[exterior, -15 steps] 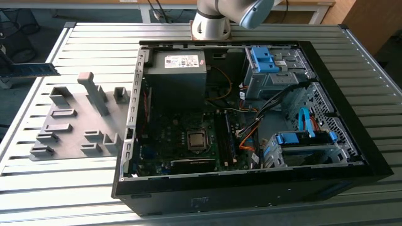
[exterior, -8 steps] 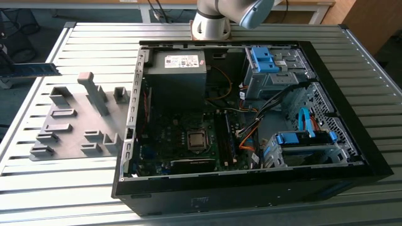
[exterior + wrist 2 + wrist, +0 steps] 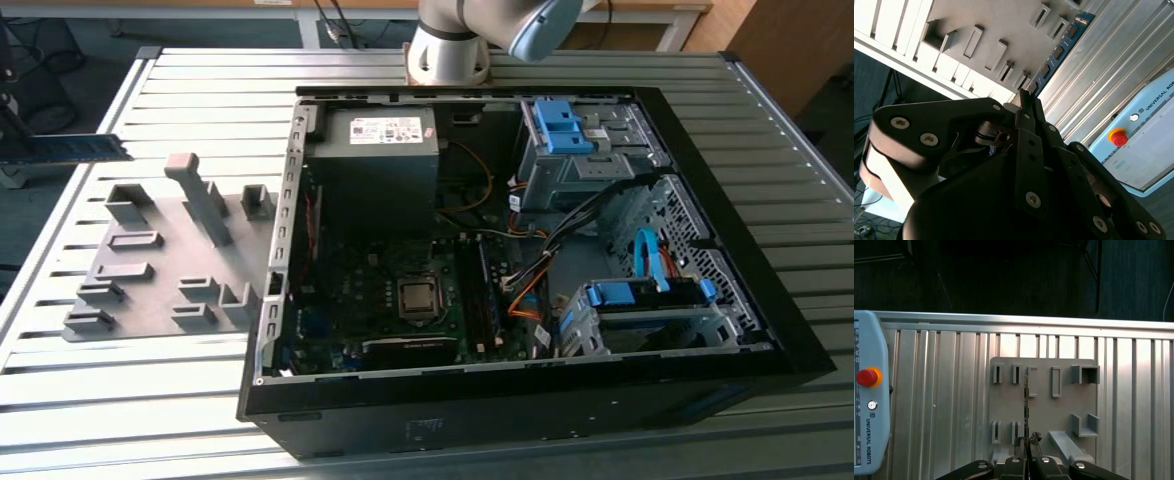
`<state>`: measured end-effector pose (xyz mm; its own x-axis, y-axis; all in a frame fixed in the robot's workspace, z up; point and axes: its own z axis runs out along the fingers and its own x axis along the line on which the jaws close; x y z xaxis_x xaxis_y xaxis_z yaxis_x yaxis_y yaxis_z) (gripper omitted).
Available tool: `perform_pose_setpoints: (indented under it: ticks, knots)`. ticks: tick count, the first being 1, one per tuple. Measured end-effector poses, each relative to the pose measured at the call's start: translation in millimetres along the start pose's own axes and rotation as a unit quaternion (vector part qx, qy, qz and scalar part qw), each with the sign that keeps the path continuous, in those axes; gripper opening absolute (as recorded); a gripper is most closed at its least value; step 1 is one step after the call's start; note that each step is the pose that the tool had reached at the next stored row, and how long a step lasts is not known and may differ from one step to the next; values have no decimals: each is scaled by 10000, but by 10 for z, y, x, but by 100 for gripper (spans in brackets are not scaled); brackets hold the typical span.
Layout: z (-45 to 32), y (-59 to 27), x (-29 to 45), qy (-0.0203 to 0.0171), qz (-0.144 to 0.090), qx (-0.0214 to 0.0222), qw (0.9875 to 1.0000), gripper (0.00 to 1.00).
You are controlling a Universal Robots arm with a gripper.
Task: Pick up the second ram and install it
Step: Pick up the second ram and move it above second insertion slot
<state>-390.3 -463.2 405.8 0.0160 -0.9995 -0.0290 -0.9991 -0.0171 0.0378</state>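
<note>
Exterior view: second ram [image 3: 74,148] (partly off-frame)

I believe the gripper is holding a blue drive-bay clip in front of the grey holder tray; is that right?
No: the gripper holds the second ram, a chip-lined board, not a clip, as the second wrist view shows, with the grey holder tray beyond it.

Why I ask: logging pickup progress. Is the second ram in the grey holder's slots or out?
Out. The fingers grip the second ram, and the exterior view shows it in the air, apart from the grey holder.
</note>
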Motion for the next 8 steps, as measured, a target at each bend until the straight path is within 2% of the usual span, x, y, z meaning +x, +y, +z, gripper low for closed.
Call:
perform_pose_setpoints:
  ticks: [8]
  knots:
    - [-1,-24,0,0,0,0,10000,14]
